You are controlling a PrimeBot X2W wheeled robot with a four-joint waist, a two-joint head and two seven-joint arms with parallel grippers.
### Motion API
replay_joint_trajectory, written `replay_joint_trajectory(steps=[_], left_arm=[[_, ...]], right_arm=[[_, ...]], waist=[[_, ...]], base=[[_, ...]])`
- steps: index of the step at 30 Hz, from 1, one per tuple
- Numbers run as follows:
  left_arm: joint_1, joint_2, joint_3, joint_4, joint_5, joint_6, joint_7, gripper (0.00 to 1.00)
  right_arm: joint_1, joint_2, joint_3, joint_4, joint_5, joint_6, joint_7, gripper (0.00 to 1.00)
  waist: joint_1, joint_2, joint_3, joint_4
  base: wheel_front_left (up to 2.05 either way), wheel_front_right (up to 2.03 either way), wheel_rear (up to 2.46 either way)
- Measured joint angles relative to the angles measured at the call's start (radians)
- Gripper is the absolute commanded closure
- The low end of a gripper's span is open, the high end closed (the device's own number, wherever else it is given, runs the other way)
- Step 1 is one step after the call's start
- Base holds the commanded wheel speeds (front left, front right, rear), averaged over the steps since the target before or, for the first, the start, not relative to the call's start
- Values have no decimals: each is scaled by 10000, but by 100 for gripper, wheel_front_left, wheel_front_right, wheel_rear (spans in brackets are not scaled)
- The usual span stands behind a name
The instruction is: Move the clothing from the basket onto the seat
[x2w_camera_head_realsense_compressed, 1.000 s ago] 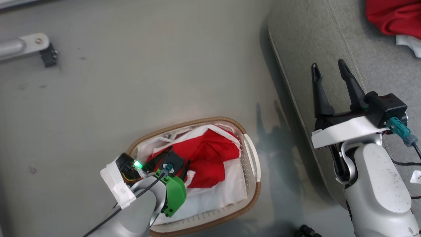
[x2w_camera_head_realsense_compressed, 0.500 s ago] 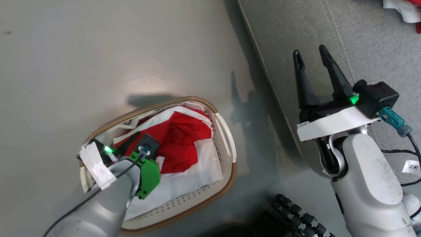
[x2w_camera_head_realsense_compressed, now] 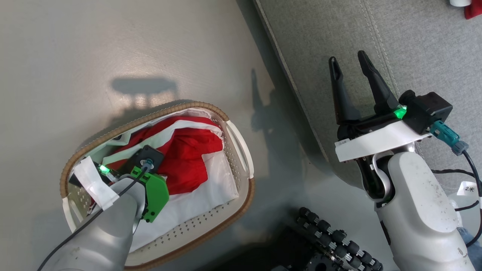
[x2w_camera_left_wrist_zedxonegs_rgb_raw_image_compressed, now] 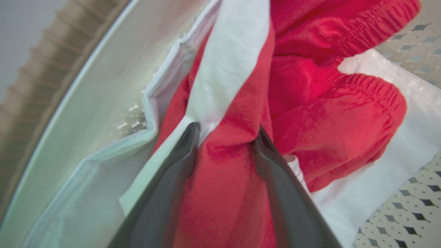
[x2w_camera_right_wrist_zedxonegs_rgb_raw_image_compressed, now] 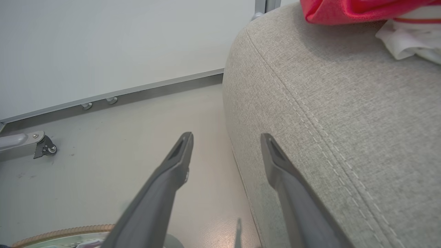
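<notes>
Clothing point(x2w_camera_head_realsense_compressed: 190, 150), red w/ white panels, sits heaped in basket point(x2w_camera_head_realsense_compressed: 241, 148) on floor point(x2w_camera_head_realsense_compressed: 113, 45) beside seat point(x2w_camera_head_realsense_compressed: 312, 34). We've got left gripper point(x2w_camera_left_wrist_zedxonegs_rgb_raw_image_compressed: 225, 132) fingers either side of a red fold; can't tell if clamped. Right gripper point(x2w_camera_head_realsense_compressed: 349, 64) spread wide, empty, over seat edge.

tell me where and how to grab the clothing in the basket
Take the clothing by its raised red fold beside the white stripe, from above: it forms a ridge, and the basket walls block the sides. The left end effector straddles it.
</notes>
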Motion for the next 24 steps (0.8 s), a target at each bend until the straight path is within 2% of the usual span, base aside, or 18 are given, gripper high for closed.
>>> replay_joint_trajectory(steps=[1, 9, 15, 24], left_arm=[[12, -29, -15, 12, -19, -19, 2, 100], [243, -236, -150, 59, -146, -161, -19, 100], [324, -408, -205, -82, -288, -297, -410, 100], [907, -558, -328, -1296, -616, -623, -725, 100]], right_arm=[[0, 0, -4, 21, -2, 0, 0, 0], [-35, 2, -29, 119, -98, 0, 0, 0], [-35, 8, -163, 257, -316, 0, 0, 0], [236, 8, -531, 614, -907, 0, 0, 0]], waist=[[0, 0, -8, 7], [-1, 0, -262, 237], [0, 0, -537, 448], [-1, 0, -1372, 827]], base=[[0, 0, 0], [0, 0, 0], [0, 0, 0], [0, 0, 0]])
